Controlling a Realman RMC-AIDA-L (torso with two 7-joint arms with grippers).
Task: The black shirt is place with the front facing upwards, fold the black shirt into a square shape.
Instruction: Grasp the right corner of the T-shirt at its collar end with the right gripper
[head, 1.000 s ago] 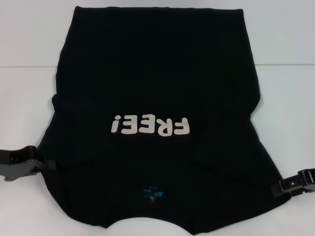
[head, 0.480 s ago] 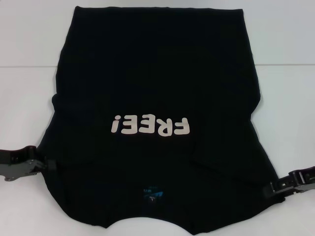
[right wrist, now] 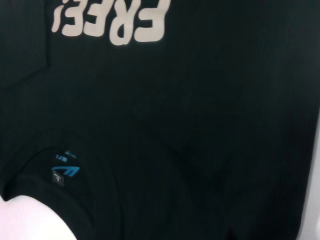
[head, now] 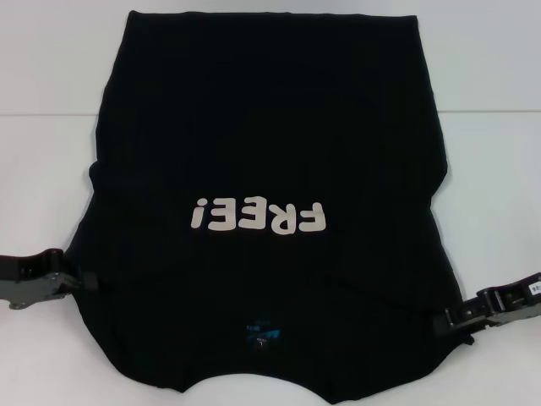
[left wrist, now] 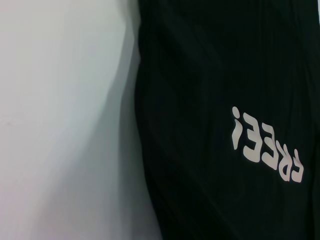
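Black shirt (head: 270, 211) lies flat, print up, collar at 6 o'clock on the table (head: 490, 169). Your right gripper (head: 448, 321) has slid inward since a sec ago, tips now at the 4 o'clock shoulder edge, so a side fold looks close. Left gripper (head: 83, 283) unchanged at 8 o'clock. Can't tell either claw's opening or hold: tips merge w/ black cloth. Collar edge in full view.

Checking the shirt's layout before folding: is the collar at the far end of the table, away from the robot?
No, the shirt's blue neck label lies at the near edge, below the upside-down print.
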